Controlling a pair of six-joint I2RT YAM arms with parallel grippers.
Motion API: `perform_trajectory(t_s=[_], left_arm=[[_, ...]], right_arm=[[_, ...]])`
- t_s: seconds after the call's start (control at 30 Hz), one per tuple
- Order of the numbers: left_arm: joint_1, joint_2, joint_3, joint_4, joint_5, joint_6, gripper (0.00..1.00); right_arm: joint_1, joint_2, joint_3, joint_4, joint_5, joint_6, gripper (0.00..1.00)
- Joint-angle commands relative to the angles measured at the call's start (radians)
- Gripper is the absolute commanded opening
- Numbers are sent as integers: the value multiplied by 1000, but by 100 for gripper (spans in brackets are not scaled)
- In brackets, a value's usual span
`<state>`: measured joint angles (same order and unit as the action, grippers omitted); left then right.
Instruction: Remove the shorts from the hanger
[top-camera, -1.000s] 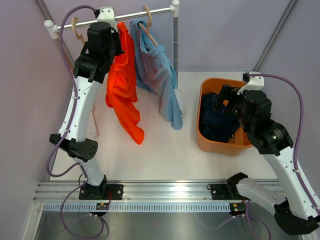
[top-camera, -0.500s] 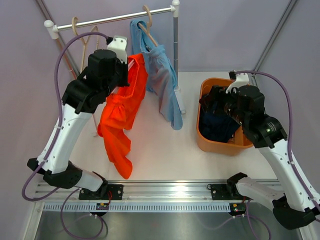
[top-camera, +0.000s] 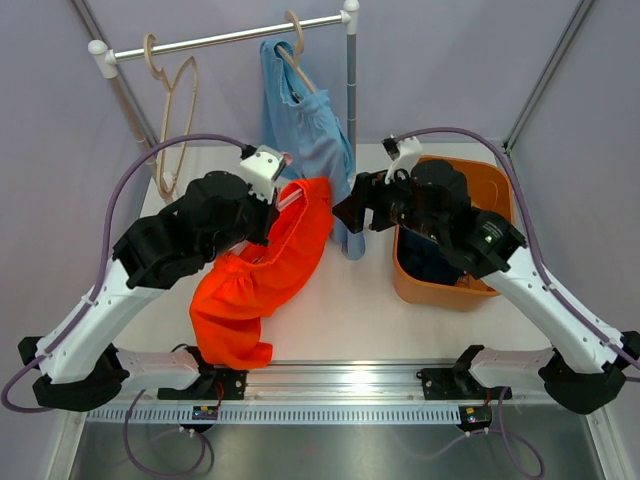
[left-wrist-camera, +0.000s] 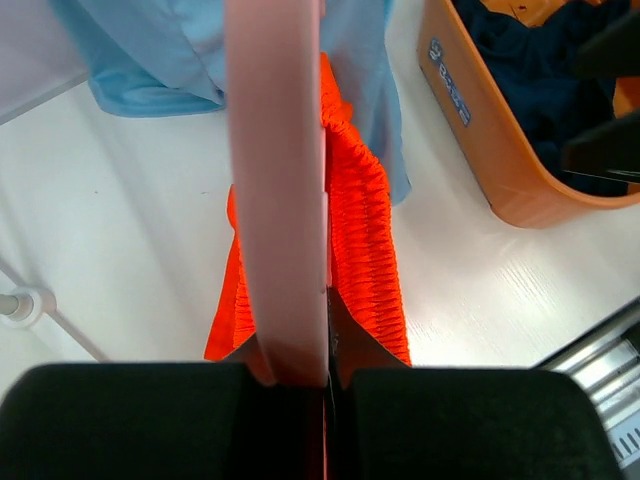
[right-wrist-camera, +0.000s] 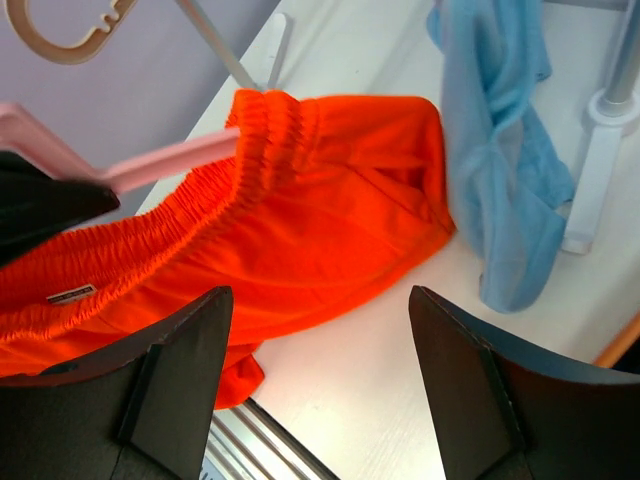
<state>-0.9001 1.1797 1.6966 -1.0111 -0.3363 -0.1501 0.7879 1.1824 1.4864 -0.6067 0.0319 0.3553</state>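
Left hand (left-wrist-camera: 327, 372) is clamped tight on the pink hanger (left-wrist-camera: 275, 180), whose bar runs straight ahead; the orange shorts (left-wrist-camera: 365, 240) seemingly hang from both arms of the hanger. Just beyond, the right hand (right-wrist-camera: 318, 310), spread wide and empty, faces their waistband.

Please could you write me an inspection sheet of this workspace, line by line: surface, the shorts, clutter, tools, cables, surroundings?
Surface: white table, bare between the arms.
Job's things: orange shorts hang on a pink hanger, which is off the rod. The light blue shorts are on a hanger on the rod. The navy shorts lie in the orange bin.
Clutter: one empty hanger on the rod.
Tools: left tool shut on the pink hanger. Right tool open, facing the orange shorts and holding nothing.
Cables: purple cables loop over both arms; no snag seen.
Surroundings: plain walls; nothing else seen.
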Motion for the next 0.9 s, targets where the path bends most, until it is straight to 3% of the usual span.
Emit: perform_trajectory(t_s=[0.0, 0.63, 0.77, 0.87], left_arm=[[-39, -29, -21, 72, -29, -23, 0], [-63, -63, -110, 134, -44, 17, 0], [-63, -69, -104, 135, -33, 20, 0], [-63, -78, -107, 140, -12, 18, 0]], right_arm=[[33, 62, 57, 57, -12, 28, 79], [73, 287, 144, 61, 8, 48, 74], [73, 309, 161, 42, 55, 48, 61], [73, 319, 170, 42, 91, 45, 43]])
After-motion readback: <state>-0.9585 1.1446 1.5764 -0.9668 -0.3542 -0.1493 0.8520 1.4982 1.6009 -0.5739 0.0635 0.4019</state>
